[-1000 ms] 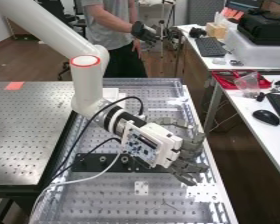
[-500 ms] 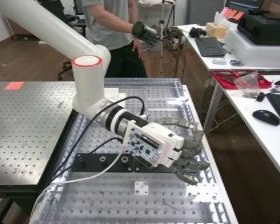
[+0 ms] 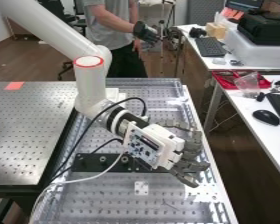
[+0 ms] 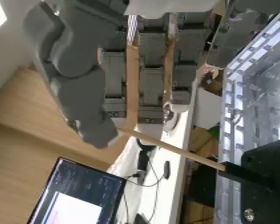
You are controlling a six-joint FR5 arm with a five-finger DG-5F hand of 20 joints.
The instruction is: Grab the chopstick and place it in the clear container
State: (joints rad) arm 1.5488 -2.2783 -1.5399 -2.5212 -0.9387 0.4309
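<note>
As I view it, the chopstick [image 4: 174, 148] projects from a dark holder [image 4: 242, 175] beside the hand [image 3: 189, 166], its fingers [image 4: 150, 90] extended and apart from the thumb; being presumably light, stiff and prone to roll, it should be pinched mid-shaft.

Smooth wooden chopstick [image 4: 172, 148], matt plastic-looking hand [image 3: 188, 159], satin metal bench plate [image 3: 32, 132]

Your bench [image 3: 111, 200], flanked on both sides
In the high view, you have a table [image 3: 31, 135] left of it and a desk [image 3: 247, 102] right; on that desk, a computer mouse [image 3: 266, 117] lies before a tray [image 3: 224, 80].
</note>
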